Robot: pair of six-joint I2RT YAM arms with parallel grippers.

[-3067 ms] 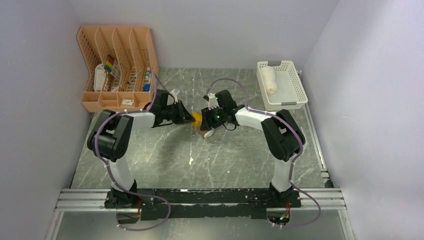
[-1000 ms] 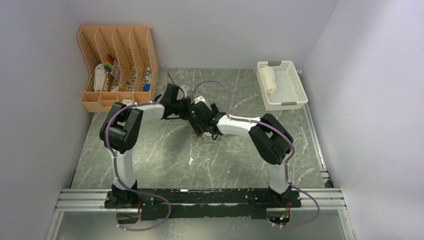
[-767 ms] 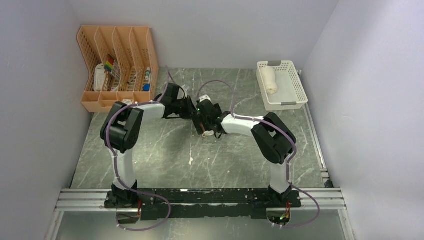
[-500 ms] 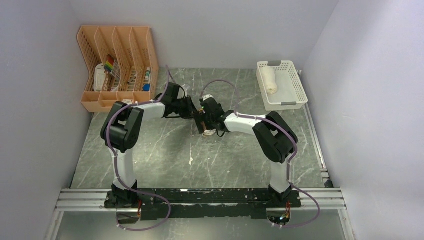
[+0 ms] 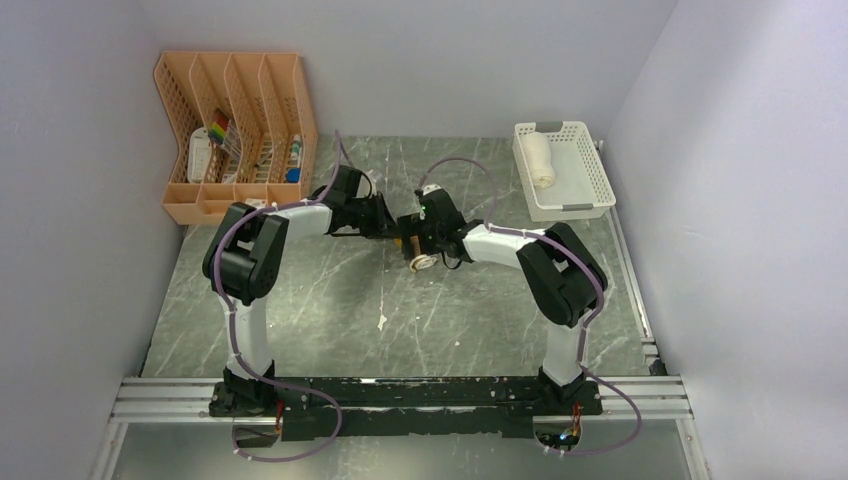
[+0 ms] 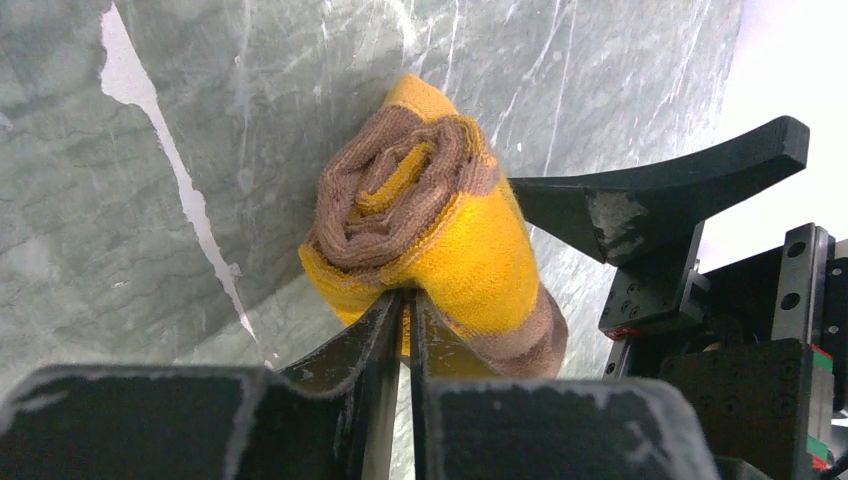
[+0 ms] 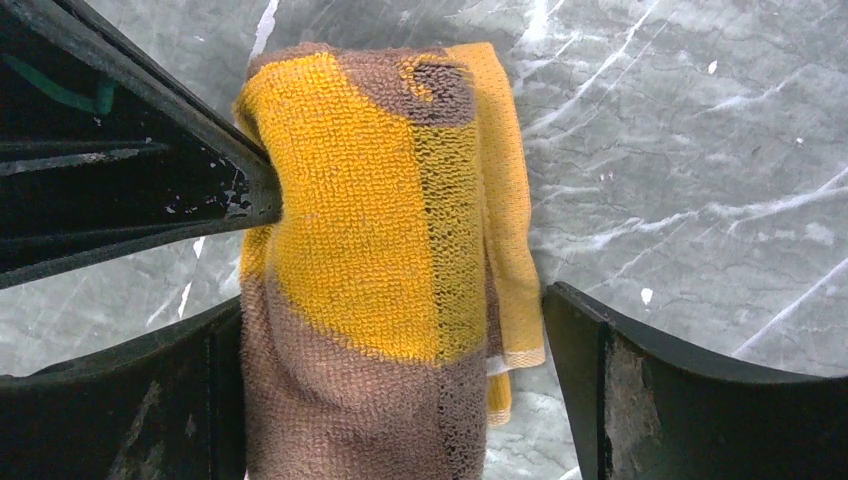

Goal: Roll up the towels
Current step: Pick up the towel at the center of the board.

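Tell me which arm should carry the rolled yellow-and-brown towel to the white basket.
Right, most likely. The right jaws stand open on either side of the rolled towel, and the basket sits on that side. The left jaws are shut, just resting against the roll's side.

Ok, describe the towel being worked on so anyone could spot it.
From the orange organizer at far left, go right to the table's middle. The rolled towel there, touched by the shut left claw, is yellow and brown, unlike the white roll in the basket.
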